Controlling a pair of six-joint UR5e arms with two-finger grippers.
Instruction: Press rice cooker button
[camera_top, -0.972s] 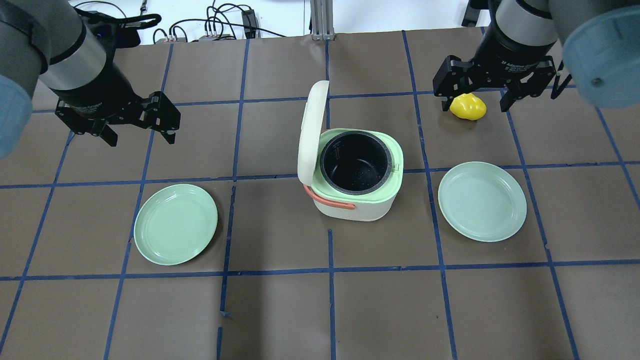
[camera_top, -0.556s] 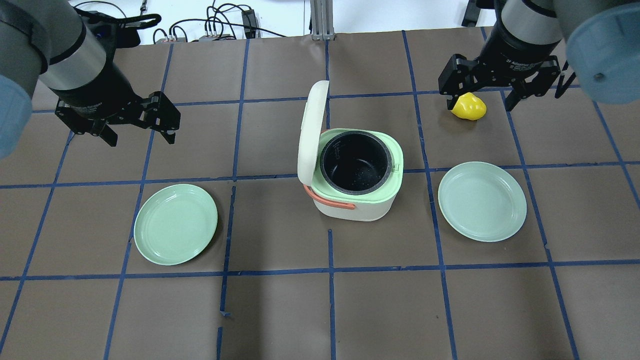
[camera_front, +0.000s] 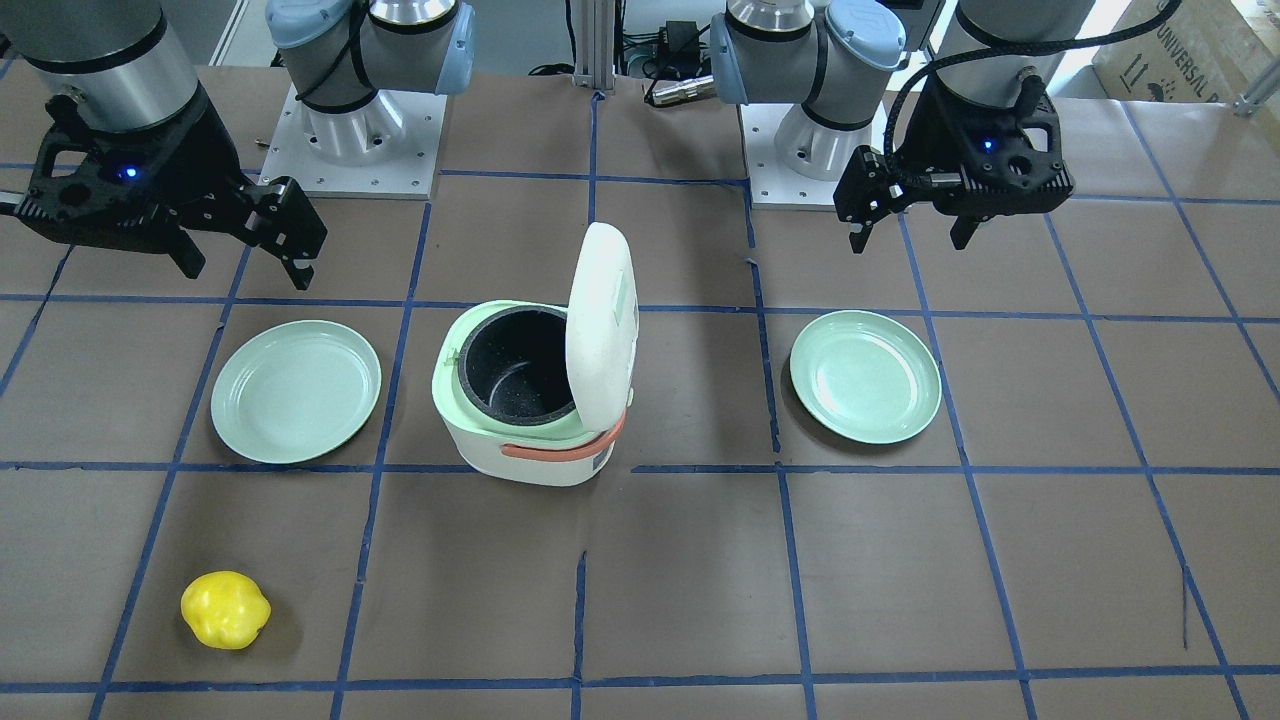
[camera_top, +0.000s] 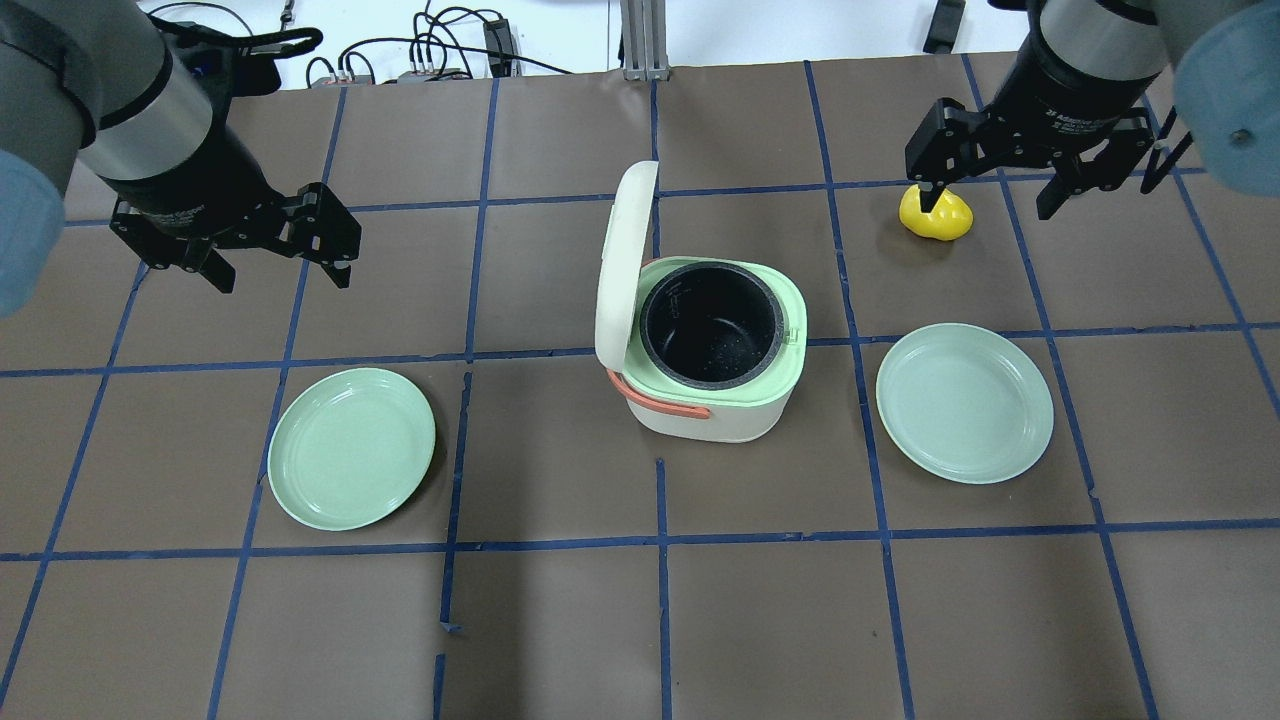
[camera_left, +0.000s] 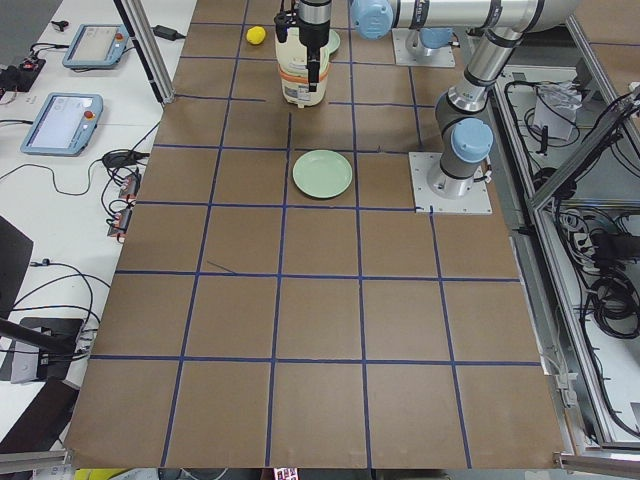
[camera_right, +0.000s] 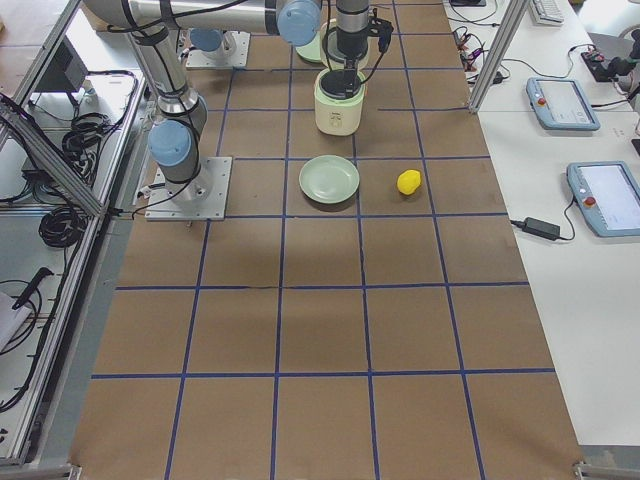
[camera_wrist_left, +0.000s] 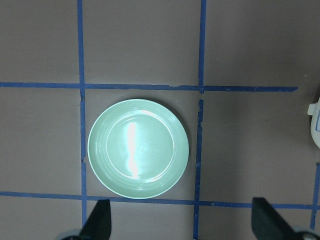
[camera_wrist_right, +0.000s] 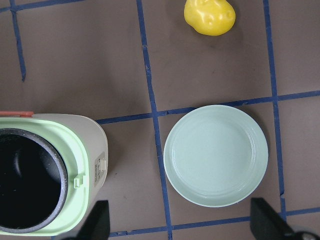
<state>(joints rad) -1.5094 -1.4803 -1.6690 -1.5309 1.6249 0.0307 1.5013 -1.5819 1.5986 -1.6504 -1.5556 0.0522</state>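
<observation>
My left fingers (camera_top: 330, 235) are spread wide, gripping nothing, hanging high above the worktop (camera_top: 660, 600) well to the left of the rice cooker (camera_top: 715, 405). My right fingers (camera_top: 925, 160) are just as wide and empty, up in the air well to the cooker's right. Neither pair touches anything.

And there's the rice cooker, dead centre between my two arms, white body, pale green rim, orange handle (camera_top: 660, 402) on its left side. Its lid (camera_top: 625, 265) stands upright and open on that same side, and the black inner pot (camera_top: 710, 325) is bare to the camera. The button itself I can't pick out for certain.

One green plate (camera_top: 350, 448) lies left of the cooker, well apart. Another plate (camera_top: 965, 402) lies close on the cooker's right. Beyond that plate, farther from me than the cooker, sits a yellow toy fruit (camera_top: 940, 218), alone on the worktop.
</observation>
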